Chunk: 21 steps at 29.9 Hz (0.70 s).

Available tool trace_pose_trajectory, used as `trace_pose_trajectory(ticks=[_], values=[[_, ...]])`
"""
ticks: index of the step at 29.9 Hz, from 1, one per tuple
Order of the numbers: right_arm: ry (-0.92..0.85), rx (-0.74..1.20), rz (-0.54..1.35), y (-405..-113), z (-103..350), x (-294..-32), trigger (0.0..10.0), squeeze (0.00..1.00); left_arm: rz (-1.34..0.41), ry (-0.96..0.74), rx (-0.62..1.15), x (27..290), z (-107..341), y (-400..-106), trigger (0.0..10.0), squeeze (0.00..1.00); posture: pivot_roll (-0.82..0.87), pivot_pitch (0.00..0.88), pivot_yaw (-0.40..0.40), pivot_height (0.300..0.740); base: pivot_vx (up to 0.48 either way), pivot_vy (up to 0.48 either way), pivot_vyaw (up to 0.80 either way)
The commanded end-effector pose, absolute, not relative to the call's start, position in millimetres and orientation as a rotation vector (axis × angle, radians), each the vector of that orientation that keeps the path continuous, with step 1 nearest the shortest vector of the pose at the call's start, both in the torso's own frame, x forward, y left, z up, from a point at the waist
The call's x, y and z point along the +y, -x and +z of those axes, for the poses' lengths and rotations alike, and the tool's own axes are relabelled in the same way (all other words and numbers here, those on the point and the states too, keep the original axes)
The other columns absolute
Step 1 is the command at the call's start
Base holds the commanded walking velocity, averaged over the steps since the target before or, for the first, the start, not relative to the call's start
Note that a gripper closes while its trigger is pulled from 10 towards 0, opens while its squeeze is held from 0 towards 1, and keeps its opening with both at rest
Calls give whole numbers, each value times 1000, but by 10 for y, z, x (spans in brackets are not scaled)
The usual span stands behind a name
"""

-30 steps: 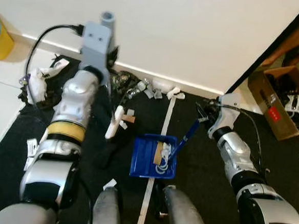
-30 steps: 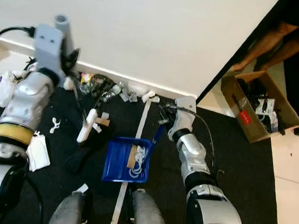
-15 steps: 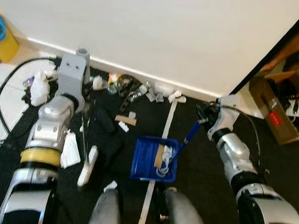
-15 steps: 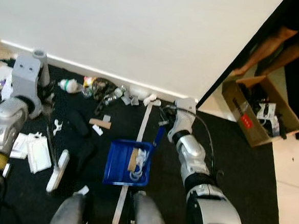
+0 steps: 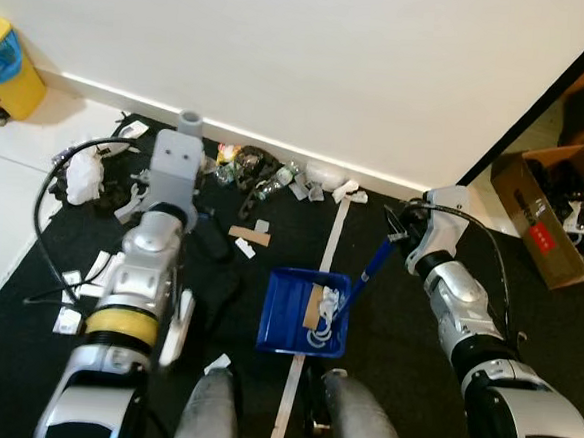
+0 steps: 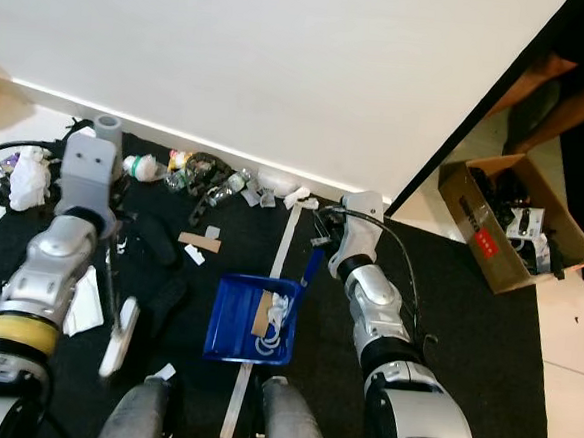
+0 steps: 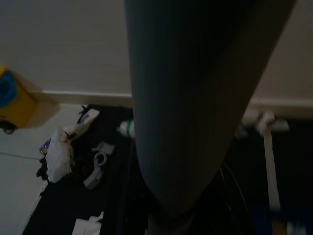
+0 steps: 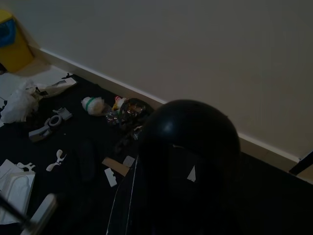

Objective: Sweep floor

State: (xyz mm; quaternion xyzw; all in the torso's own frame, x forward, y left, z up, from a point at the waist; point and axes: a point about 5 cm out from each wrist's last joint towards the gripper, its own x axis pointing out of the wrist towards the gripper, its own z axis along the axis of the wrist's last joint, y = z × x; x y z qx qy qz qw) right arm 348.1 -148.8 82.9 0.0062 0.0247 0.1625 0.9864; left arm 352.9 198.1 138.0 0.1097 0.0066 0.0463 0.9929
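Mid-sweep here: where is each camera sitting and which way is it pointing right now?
Head stereo eyes: look down at the blue dustpan on the black mat; both arms and legs show.
Left wrist: faces the wall over white litter, behind a dark grey shaft.
Right wrist: faces the wall; a dark round part blocks it.
Shared: the yellow bin.

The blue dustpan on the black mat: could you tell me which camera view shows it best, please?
The left eye view shows the blue dustpan best: whole, unblocked, scraps inside. The right eye view gives it equally whole. The left wrist view catches just a dim blue sliver; the right wrist view doesn't show it.
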Motion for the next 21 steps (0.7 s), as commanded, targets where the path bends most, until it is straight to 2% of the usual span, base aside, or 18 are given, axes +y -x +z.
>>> trace_pose_trajectory(ticks=[1,4,10,14,21], values=[[-52,133,344,-3378,634,-1446,10000,0,115,-186,5,1918,1356,-3543,10000,0,44,202,-34,740,0,0,0],[-47,132,345,-3375,633,-1460,10000,0,169,-91,53,1835,1319,-3591,10000,0,37,204,-34,740,0,0,0],[-40,133,342,-3376,635,-1485,10000,0,217,-28,47,1627,1303,-3658,10000,0,32,209,-36,740,0,0,0],[-37,134,343,-3379,639,-1492,10000,0,123,38,17,1314,1393,-3745,10000,0,30,208,-38,740,0,0,0],[-35,135,345,-3381,641,-1495,10000,0,15,103,-17,946,1576,-3811,10000,0,31,209,-38,740,0,0,0]])
